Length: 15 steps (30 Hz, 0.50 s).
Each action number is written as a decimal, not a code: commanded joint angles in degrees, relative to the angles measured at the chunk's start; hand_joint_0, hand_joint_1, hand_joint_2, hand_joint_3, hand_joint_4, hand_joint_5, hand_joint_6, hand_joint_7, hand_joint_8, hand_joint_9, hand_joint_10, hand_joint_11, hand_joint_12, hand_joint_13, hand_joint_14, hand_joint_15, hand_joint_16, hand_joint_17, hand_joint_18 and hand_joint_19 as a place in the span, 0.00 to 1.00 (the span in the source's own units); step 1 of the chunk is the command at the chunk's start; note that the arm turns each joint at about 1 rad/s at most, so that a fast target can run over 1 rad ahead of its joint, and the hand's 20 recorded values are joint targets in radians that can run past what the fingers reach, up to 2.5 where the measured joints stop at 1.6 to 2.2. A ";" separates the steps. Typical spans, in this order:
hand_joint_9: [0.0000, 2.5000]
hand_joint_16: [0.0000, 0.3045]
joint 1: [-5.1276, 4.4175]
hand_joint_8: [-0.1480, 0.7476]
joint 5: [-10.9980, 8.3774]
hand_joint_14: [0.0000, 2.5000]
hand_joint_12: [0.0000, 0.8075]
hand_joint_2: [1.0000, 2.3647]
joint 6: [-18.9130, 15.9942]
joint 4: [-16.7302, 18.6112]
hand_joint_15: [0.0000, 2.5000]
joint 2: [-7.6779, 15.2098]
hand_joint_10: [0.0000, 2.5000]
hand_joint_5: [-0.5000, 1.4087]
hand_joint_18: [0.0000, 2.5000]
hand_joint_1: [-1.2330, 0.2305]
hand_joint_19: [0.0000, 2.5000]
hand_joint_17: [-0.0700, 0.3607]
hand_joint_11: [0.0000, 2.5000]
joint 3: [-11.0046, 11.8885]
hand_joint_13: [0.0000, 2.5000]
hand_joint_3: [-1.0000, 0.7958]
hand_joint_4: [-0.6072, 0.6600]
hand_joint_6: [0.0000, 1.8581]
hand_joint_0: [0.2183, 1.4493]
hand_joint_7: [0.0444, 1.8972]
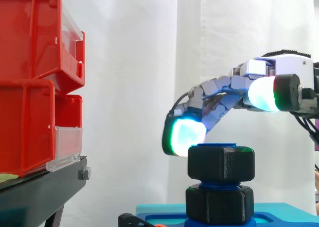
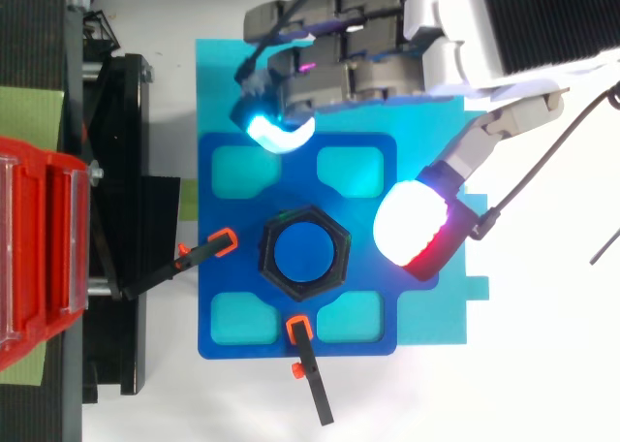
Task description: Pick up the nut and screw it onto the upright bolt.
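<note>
A: Biggest first?

B: Red bins (image 1: 30,82), stacked on a black stand (image 1: 45,189), off to 1 side. Under the work, a teal board (image 2: 426,306). On that, a blue plate (image 2: 298,171) with 4 cut-outs.

A: And the hand?

B: Hand (image 2: 368,45) above the plate, grasping nothing. Fingers loosely bent, thumb spread wide. Cyan fingertip pad (image 2: 276,127) over 1 plate edge, white-and-red thumb pad (image 2: 417,227) just past the edge far from the bins. Both apart from the nut, judging from above.

A: Nut's place?

B: Nut (image 1: 221,163) at the plate's centre, already on the upright bolt (image 2: 303,253), near its top, with the blue tip poking just above. Below, a lower nut (image 1: 219,203) down by the plate, with a band of blue thread between the 2.

A: Handling?

B: Probably plastic: light, stiff, not fragile, a little slick. Best taken on 2 opposite flats, thumb on 1, fingers on the other, high enough to miss the lower nut. Easy to cross-thread if tilted, so keep level and turn gently.

A: Smallest?

B: 2 orange-tipped clamps, 1 at the bins-side edge (image 2: 208,251), 1 at the adjoining edge (image 2: 308,364), apparently pinning the plate.
</note>
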<state>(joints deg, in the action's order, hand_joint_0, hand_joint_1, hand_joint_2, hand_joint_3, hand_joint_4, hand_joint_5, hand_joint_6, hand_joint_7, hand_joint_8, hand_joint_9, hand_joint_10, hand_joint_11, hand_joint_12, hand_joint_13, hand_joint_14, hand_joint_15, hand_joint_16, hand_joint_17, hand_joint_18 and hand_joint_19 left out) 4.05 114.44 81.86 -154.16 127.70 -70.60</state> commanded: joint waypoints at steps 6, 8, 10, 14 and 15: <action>0.25 0.11 -0.89 0.42 -0.09 0.00 0.35 0.00 -0.30 0.35 0.00 0.00 0.00 0.19 0.08 0.82 0.00 0.34 0.00 0.55 0.18 0.28 0.63 0.27 0.21 0.32; 0.24 0.11 -1.50 0.42 -0.27 0.00 0.35 0.00 -0.39 0.79 0.00 0.00 0.00 0.19 0.08 0.83 0.00 0.34 0.00 0.55 0.18 0.28 0.63 0.27 0.21 0.32; 0.24 0.11 -2.03 0.42 -0.53 0.00 0.35 0.00 -0.39 0.79 0.00 0.00 0.00 0.19 0.08 0.83 0.00 0.34 0.00 0.55 0.18 0.28 0.63 0.27 0.21 0.32; 0.24 0.11 -3.35 0.42 -1.41 0.00 0.35 0.00 -0.82 0.79 0.00 0.00 0.00 0.19 0.08 0.83 0.00 0.34 0.00 0.55 0.18 0.28 0.64 0.27 0.21 0.32; 0.24 0.11 -3.52 0.42 -1.59 0.00 0.35 0.00 -0.91 0.79 0.00 0.00 0.00 0.19 0.08 0.83 0.00 0.34 0.00 0.55 0.18 0.28 0.63 0.27 0.21 0.32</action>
<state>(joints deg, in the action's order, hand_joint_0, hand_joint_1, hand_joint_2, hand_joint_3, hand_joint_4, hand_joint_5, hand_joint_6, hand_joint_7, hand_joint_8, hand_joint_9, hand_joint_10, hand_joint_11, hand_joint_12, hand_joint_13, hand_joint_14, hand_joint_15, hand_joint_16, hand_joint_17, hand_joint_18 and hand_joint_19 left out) 1.32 113.45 81.22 -153.40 127.70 -70.05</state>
